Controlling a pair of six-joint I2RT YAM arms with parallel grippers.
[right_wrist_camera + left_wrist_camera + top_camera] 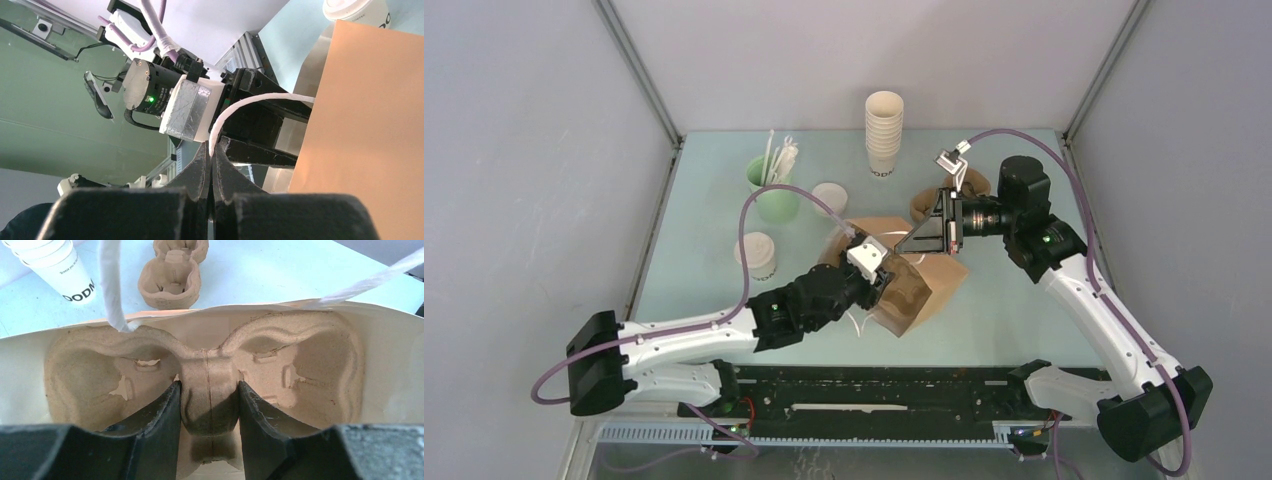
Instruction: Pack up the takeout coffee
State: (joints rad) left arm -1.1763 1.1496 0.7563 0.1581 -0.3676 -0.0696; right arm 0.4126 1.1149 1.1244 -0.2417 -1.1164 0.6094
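Item: takeout coffee (757, 255). White lidded paper cup, upright on the tabletop (1014, 300), left of the brown paper bag (929, 285) and just in front of the mint-green cup (774, 190) with straws. Touched by neither tool.

Item: left tool (209, 412). Inside the bag's mouth, with its fingers (162, 425) pressed on both sides of the centre ridge of a pulp cup carrier (305, 365), gripping it. Both cup wells are bare.

Item: right tool (212, 160). Jaws fully closed, pinching the bag's white handle cord (235, 107) above the bag.

Item: paper bag. Centre of tabletop, tipped with its mouth toward the left arm.

Item: stack of lidless cups (884, 133). Upright at the far edge.

Item: second pulp carrier (170, 280). On the tabletop beyond the bag.
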